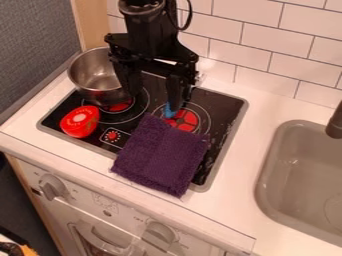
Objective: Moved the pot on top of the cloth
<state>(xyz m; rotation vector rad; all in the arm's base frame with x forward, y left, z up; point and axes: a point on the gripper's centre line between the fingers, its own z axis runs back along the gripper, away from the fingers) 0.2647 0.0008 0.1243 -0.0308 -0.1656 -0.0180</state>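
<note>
White counter (237, 187) runs through my camera view, tiled wall (257, 52) behind it. Below its front edge, the toy oven front (120, 210) carries two knobs: one at left (52, 187), one further right (160, 233).

Black stove top (225, 105) set in the counter, grey border, red-centred burners. Grey sink (266, 170) at right, dark faucet (334, 124) at its upper edge.

My arm comes in from the top edge. The gripper (153, 99) hangs over the back half of the stove, between the pot side and the right burner. Jaws stand open, well apart, stove surface visible between them; I read no grip on anything. One finger overlaps the pot's right side in view; contact I can't tell.

Purple cloth (162, 156) lies flat-ish over the stove's front right, spilling past the front border onto the counter.

Metal pot (95, 75), upright at the back left of the stove, off the cloth and well apart from it.

Red toy tomato (80, 121) on the stove's left front, just beside the pot.

Small blue thing (169, 110) by the right burner, partly hidden; kind unclear.
</note>
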